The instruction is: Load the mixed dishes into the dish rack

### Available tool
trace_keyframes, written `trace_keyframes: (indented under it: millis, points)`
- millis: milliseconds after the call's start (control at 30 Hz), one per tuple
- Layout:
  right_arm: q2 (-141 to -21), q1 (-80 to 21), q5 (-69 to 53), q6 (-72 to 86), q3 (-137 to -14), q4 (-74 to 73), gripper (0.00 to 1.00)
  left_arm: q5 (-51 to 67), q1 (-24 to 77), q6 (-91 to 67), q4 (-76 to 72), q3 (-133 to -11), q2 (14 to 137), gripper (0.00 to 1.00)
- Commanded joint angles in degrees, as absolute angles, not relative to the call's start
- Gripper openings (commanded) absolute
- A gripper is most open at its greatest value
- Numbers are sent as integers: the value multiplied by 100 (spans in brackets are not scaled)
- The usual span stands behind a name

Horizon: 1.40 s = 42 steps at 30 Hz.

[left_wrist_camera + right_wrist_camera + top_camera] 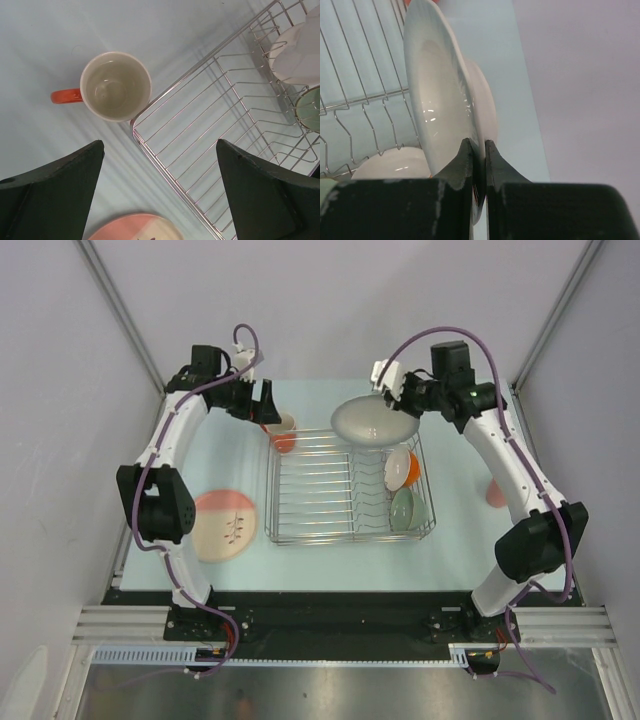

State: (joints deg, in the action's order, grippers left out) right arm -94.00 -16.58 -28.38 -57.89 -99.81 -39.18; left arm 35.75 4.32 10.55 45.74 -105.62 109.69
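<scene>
Right arm arched high; right hand (479, 150) clamped on the glossy white plate (372, 420) rim (plate tilted), upper centre. Left hand (267, 403) spread apart above the round orange mug (116, 86).

Orange mug (115, 86), cream inside, ahead of L claw (159, 145). White plate (437, 100) in black R claw (477, 145). Silver wire rack (345, 538). Pink plate (215, 515), dark twig mark.

Wide-spread left gripper (160, 145) over orange mug (116, 86) (upright, empty), just beside dish rack (220, 125) corner.
</scene>
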Motion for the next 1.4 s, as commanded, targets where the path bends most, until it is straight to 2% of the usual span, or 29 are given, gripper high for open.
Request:
trace_keyframes:
  millis: [0,133,333,1367]
  points:
    - [-9351,-1933,-2444,-6960,-10477,-3700,0,3639,396,1046,4377,-10468,10644,100]
    - [-9343,-2205,-1890,-7321,-10223,-3420,0,3551,396,1081,4351,-10397,10626,100]
    - [-9273,-2224,-1776,-7365,-9897,-2760,0,3568,395,1072,4289,-10310,10617,100]
    - [-8789,-2224,-2399,-7023,-9501,-2101,0,3691,396,967,4184,-10099,10679,100]
